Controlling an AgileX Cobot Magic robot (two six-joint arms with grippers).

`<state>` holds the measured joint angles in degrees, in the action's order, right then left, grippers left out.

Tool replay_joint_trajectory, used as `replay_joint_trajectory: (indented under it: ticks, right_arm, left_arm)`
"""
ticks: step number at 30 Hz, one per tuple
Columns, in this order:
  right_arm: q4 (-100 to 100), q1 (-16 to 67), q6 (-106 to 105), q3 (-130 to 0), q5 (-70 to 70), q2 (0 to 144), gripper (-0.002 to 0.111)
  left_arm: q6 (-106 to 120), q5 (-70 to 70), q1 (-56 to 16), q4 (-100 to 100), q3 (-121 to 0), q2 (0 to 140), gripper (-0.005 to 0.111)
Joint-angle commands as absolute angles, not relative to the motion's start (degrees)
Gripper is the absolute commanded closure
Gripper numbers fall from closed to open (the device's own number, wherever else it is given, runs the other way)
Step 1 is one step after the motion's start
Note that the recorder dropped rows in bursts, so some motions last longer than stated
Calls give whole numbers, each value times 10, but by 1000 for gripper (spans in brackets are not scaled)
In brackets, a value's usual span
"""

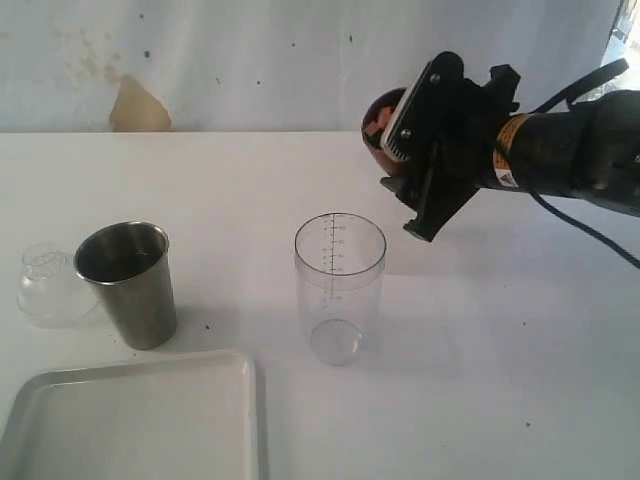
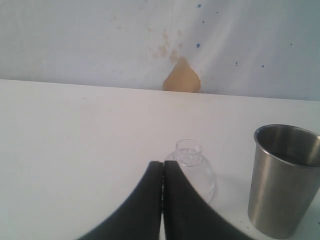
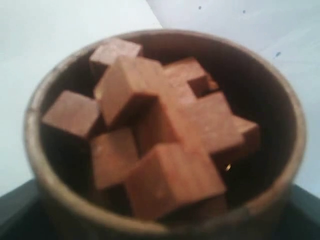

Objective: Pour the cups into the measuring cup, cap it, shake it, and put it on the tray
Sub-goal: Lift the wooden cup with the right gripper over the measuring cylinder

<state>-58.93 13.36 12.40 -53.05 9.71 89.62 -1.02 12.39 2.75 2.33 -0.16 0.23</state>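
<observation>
While the wooden cup (image 3: 250,85) hangs in the air, loaded with small brown wooden blocks (image 3: 165,145), the step in hand looks like the first pour. The right gripper (image 1: 420,160) clasps that cup across its body, above and to the right of the measuring cup (image 1: 340,285), which stands upright and apparently empty on the white table (image 1: 500,380). The right arm reaches in from the measuring cup's right, its wrist rolled so the cup appears tilted. The next move likely calls for bringing the cup's lip over the measuring cup's open mouth and tipping further, so the blocks drop inside. Left of the measuring cup stands the steel tumbler (image 1: 130,285), with the cap (image 1: 48,285) to its left and the tray (image 1: 140,420) in front. The left gripper (image 2: 163,167) is clenched on nothing, well short of the cap.
</observation>
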Motion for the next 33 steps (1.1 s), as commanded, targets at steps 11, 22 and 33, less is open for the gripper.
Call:
replay_joint_trajectory:
  ticks: [11, 22, 33]
  right_arm:
    - [-677, 131, 113, -526, 103, 876, 108]
    - [-680, 165, 87, -526, 43, 870, 108]
    - [-680, 182, 22, -526, 0, 870, 108]
  left_arm:
    - [-10, 120, 27, 21, 0, 0, 106]
    - [-10, 120, 27, 21, 0, 0, 106]
    - [-10, 120, 27, 21, 0, 0, 106]
